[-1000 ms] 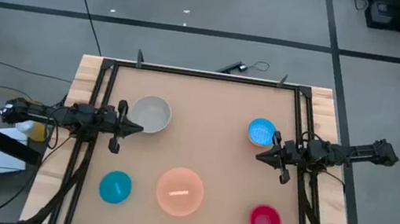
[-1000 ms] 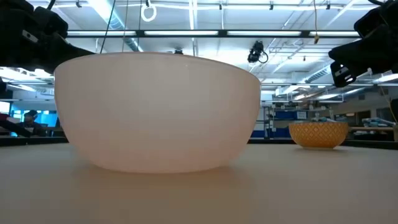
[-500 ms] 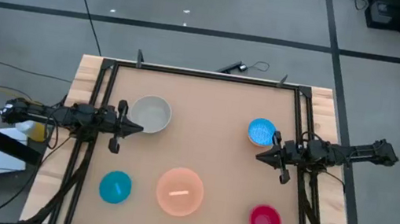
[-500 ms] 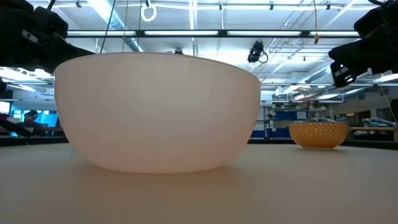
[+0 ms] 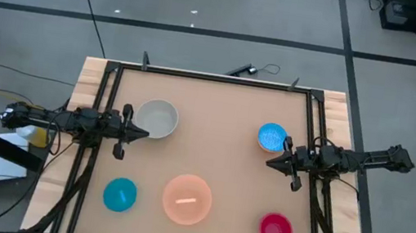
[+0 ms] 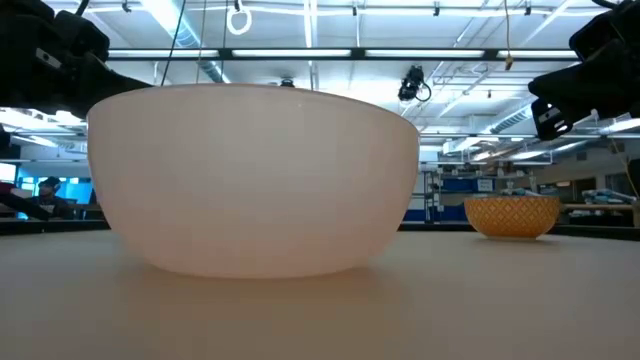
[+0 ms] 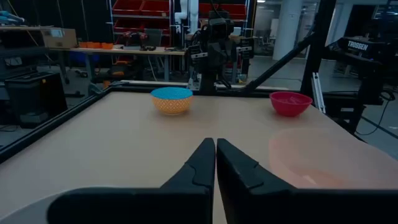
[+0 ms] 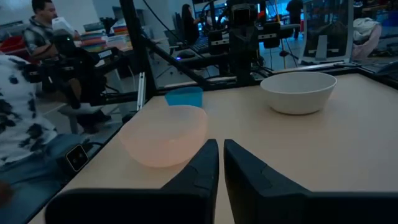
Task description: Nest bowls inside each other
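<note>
Five bowls stand apart on their bases on the tan table (image 5: 218,102). The grey-white bowl (image 5: 158,118) is at the far left and the small blue bowl (image 5: 272,138) at the far right. Along the near edge stand the teal bowl (image 5: 120,194), the large peach bowl (image 5: 186,199) and the magenta bowl (image 5: 275,230). My left gripper (image 5: 143,132) hovers shut at the left edge, just beside the grey-white bowl, pointing level across the table (image 7: 215,144). My right gripper (image 5: 269,164) hovers shut at the right edge, near the blue bowl (image 8: 219,144). Neither holds anything.
A black frame (image 5: 214,77) runs round the table's edges. In the low view the peach bowl (image 6: 255,180) fills the foreground, with the blue bowl (image 6: 512,215) behind it to the right. People sit beyond the table's near side (image 8: 25,93).
</note>
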### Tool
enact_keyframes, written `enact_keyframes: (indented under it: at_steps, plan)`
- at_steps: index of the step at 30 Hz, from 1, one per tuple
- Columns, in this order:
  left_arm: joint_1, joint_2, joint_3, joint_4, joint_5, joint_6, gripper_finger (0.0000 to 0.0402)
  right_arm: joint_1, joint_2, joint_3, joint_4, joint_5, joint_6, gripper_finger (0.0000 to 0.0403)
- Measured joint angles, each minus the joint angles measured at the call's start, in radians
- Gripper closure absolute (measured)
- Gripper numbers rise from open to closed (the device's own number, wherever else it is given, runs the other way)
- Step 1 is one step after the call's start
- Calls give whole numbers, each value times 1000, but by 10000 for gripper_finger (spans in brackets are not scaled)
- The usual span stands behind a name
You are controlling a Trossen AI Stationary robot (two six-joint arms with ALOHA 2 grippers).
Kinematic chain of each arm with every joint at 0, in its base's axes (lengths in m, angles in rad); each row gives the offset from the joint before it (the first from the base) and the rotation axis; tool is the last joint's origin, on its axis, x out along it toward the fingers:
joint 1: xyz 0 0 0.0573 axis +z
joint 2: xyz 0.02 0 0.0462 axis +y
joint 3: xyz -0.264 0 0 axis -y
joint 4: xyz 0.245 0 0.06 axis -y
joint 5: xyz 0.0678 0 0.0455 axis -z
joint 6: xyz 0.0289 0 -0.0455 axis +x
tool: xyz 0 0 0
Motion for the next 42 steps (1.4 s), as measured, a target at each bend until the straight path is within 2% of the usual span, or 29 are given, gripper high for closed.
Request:
enact_keyframes:
  at_steps: [19, 24, 27, 29, 35, 40, 41, 42]
  plan:
    - [0, 0, 0, 0, 0, 47, 381, 0, 0, 0, 2, 14, -1, 368]
    - [0, 0, 0, 33, 0, 48, 381, -10, 0, 0, 127, 171, -125, 368]
    - [0, 0, 0, 104, 1, 0, 381, -10, 0, 0, 235, 161, -74, 368]
    - [0, -1, 0, 136, 6, -50, 381, -15, 2, 0, 278, 212, -41, 368]
    - [0, 37, -1, 103, 55, -54, 381, -42, 74, 0, 258, 483, 293, 368]
    - [0, 114, -2, 176, 17, -46, 381, -108, 194, 0, 321, 724, 314, 368]
    - [0, 129, -2, 205, 9, -44, 381, -136, 220, 1, 367, 710, 299, 368]
    - [0, 144, -2, 232, 5, -36, 381, -169, 246, 11, 396, 647, 277, 368]
